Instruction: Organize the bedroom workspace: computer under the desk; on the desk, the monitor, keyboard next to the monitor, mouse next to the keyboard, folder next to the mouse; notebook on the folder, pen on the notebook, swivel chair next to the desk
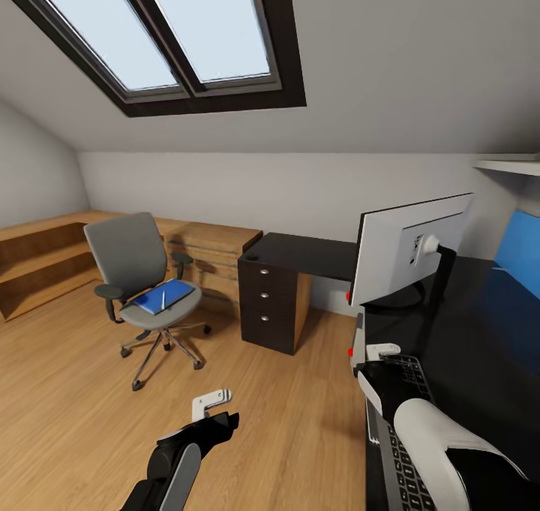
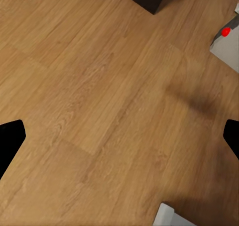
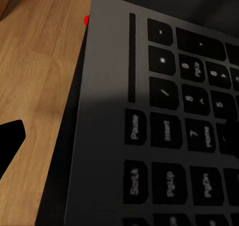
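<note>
Keyboard (image 1: 401,428) beneath right hand (image 1: 379,355)

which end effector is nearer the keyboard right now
Right. The right end effector hangs directly over the keyboard at the desk edge; the left end effector hovers over the wooden floor, well off to the side.

The left arm (image 1: 174,470) is showing a glossy black casing with a long pale grey panel running down its forearm, and its wrist is narrowing into a black block. The left claw (image 1: 212,404) is wearing short white-grey fingers with rounded tips above that block. The right arm (image 1: 442,440) is carrying a smooth, rounded white shell over a black sleeve-like segment. The right claw (image 1: 381,352) is showing the same white-grey fingers on a black wrist. In both wrist views the fingertips are appearing as plain black wedges.
</note>
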### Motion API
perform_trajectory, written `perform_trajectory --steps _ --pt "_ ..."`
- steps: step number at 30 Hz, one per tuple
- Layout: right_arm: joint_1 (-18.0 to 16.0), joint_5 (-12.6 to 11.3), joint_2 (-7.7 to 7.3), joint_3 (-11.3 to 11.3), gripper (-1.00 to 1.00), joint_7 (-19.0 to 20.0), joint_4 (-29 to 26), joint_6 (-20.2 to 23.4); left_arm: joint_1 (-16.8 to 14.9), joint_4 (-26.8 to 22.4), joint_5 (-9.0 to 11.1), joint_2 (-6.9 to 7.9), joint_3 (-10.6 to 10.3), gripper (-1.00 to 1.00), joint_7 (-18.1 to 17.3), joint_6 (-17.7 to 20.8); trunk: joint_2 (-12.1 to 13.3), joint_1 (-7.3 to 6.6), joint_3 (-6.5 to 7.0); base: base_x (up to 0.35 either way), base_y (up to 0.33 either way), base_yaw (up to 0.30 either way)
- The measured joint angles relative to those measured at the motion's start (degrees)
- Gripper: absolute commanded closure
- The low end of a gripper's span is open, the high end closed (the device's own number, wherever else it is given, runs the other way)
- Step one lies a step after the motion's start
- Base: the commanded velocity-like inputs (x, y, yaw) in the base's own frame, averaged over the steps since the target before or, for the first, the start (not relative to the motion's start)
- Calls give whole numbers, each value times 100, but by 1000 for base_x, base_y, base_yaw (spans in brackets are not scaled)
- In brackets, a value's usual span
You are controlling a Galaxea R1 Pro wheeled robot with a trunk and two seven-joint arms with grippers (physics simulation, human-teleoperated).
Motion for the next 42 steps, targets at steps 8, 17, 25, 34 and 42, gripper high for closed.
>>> perform_trajectory --steps 8,17,25,34,42 --pt "0 1 -2 0 -100 -1 4 -2 0 0 1 0 -1 -100 0 0 0 0 1 0 0 -6" --pt "0 1 4 0 -100 -25 10 -5 0 0 1 0 -1 -100 0 0 0 0 3 0 0 -11" --pt "0 -1 5 0 -100 -34 5 -5 0 1 0 0 1 -100 0 0 0 0 23 0 0 -116" --pt "0 1 5 2 -100 -34 5 -5 0 0 2 0 1 -100 0 0 0 0 27 0 0 -10" --pt "0 1 4 0 -100 -40 4 -5 0 0 2 0 1 -100 0 0 0 0 27 0 0 -3"
